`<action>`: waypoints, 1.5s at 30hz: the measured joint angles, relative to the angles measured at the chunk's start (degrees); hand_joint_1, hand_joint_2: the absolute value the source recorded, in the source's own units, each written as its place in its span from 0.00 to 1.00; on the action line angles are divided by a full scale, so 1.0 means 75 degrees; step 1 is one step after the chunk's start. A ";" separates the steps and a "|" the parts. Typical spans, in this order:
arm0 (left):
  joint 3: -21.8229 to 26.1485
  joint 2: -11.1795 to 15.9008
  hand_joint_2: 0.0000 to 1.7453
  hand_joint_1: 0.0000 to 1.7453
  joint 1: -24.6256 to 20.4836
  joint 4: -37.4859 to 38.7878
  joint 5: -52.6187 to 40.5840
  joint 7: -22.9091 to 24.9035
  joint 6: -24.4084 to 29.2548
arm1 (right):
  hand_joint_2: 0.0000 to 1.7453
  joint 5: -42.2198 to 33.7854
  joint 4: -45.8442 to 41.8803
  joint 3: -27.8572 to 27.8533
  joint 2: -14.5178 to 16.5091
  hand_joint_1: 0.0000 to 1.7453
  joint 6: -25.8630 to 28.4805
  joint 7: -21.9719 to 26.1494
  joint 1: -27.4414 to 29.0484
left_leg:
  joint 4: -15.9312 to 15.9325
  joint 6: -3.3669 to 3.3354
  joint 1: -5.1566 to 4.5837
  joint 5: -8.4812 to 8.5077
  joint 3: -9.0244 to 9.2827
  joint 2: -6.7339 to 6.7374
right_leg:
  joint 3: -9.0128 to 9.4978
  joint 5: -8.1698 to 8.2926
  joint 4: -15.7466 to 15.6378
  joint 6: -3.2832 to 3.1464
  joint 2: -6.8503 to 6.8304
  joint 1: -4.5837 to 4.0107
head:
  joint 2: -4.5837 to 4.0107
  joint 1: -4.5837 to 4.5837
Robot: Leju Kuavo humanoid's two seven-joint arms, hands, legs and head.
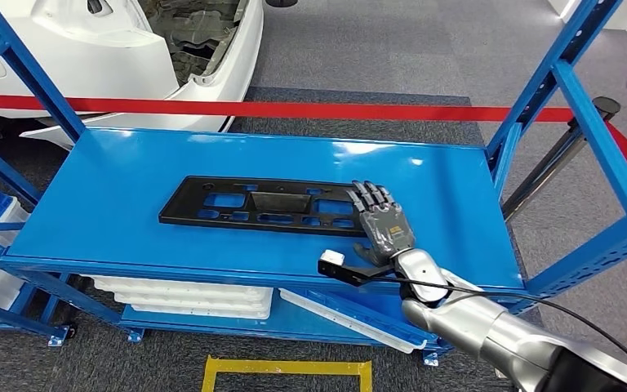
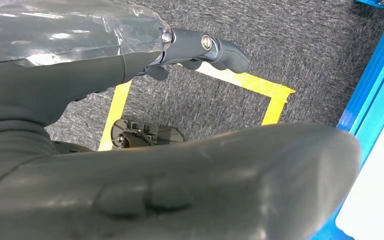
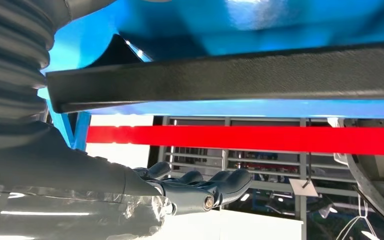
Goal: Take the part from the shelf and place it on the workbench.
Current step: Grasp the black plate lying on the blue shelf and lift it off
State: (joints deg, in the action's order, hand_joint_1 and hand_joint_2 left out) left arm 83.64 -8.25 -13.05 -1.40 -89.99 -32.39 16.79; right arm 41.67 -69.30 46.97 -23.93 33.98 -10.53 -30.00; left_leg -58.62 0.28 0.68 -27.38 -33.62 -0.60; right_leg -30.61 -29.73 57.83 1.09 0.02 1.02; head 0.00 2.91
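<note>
Right robot hand (image 1: 382,224) flat, fingers extended, beside part (image 1: 261,205)

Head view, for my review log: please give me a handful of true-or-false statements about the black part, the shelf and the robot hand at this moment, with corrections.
1. The black part lies flat on the blue shelf. True.
2. The right robot hand is at the part's right end with its fingers spread. True.
3. The part has been lifted clear of the shelf. False: it lies on the shelf surface.
4. A red tape stretches across behind the shelf. True.
5. The left robot hand holds the part. False: it hangs over the grey carpet near yellow floor tape.
</note>
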 joint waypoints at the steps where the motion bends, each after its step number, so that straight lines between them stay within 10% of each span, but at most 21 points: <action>1: 0.0000 0.0000 0.00 0.00 0.0001 0.0000 0.0000 -0.0001 0.0002 | 1.00 0.0014 0.0017 0.0000 0.0013 0.00 0.0012 0.0012 -0.0020 | 0.0000 0.0000 0.0000 0.0000 0.0000 0.0000 | 0.0000 0.0000 0.0000 0.0000 0.0000 0.0000 | 0.0000 0.0001; 26: 0.0001 0.0001 0.00 0.00 0.0022 0.0000 0.0002 -0.0084 0.0090 | 1.00 -0.0353 0.1078 0.0099 0.0656 0.00 -0.0374 0.0514 -0.0861 | 0.0002 0.0001 0.0000 0.0000 -0.0001 -0.0002 | 0.0000 -0.0002 0.0005 -0.0002 -0.0002 -0.0001 | 0.0000 0.0000; 28: 0.0001 0.0002 0.00 0.00 0.0022 0.0000 0.0002 -0.0082 0.0090 | 1.00 -0.0426 0.1228 0.0121 0.0708 0.14 -0.0396 0.0536 -0.0914 | 0.0002 0.0001 0.0000 0.0000 -0.0001 -0.0002 | 0.0000 -0.0002 0.0005 -0.0002 -0.0002 0.0000 | 0.0000 0.0000; 32: 0.0002 0.0007 0.00 0.00 0.0022 0.0000 0.0003 -0.0082 0.0090 | 1.00 -0.0538 0.1487 0.0173 0.0833 0.99 -0.0458 0.0614 -0.0997 | 0.0002 0.0001 0.0000 0.0000 -0.0001 -0.0002 | 0.0000 -0.0002 0.0005 -0.0003 -0.0002 -0.0001 | 0.0000 0.0000; 45: 0.0002 0.0018 0.00 0.00 0.0036 0.0000 0.0003 -0.0140 0.0090 | 1.00 -0.0667 0.2028 0.0315 0.1089 1.00 -0.0203 0.0742 -0.1169 | 0.0002 0.0001 0.0000 0.0000 0.0001 -0.0002 | 0.0000 -0.0005 0.0006 -0.0007 -0.0002 -0.0001 | 0.0000 -0.0001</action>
State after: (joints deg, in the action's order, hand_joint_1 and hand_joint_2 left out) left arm 83.65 -8.11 -12.78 -1.40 -89.96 -33.44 17.46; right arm 36.66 -54.10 49.33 -15.76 32.46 -4.97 -38.76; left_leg -58.60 0.29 0.68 -27.37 -33.62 -0.61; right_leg -30.61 -29.76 57.88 1.04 0.01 1.01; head 0.00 2.91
